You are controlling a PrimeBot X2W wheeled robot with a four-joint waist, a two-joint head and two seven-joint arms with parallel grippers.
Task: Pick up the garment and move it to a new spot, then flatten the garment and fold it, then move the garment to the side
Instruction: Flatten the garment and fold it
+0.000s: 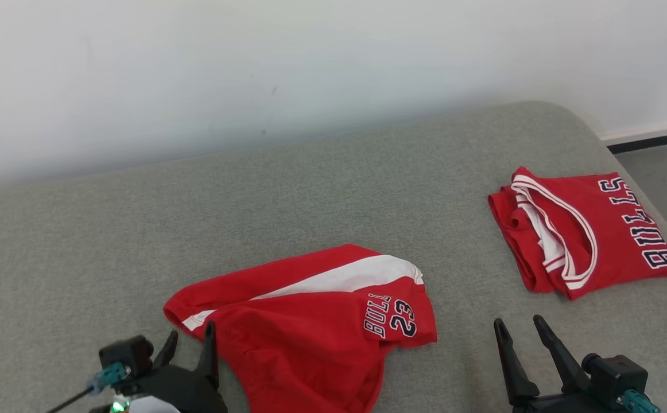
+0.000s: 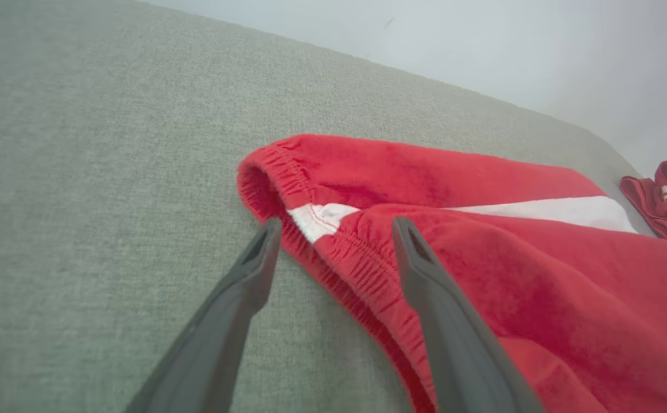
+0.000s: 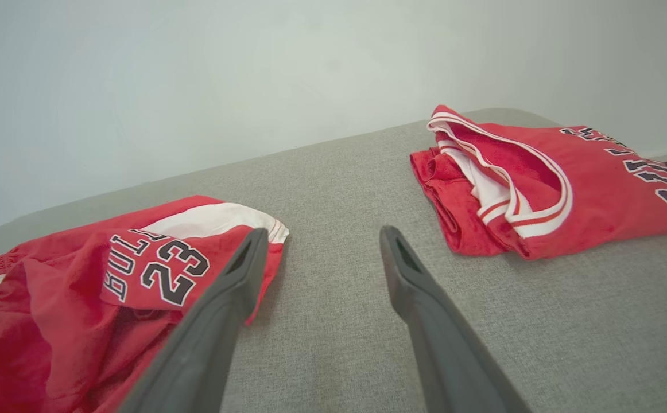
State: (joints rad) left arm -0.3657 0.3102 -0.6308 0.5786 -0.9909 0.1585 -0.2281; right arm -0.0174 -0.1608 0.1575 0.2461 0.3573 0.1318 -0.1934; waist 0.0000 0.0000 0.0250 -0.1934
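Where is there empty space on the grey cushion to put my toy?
Lots of bare grey cushion lies left of and behind the red shorts, up to the wall. There is also a gap between the shorts and the folded jersey. It is crowded at the front, where the shorts lie by the left gripper.

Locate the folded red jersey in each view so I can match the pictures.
Head view: jersey at the right.
Left wrist view: jersey, a sliver at the far right edge.
Right wrist view: jersey at the upper right.
Shared landmark: red shorts with a white stripe, left of the jersey in all three.
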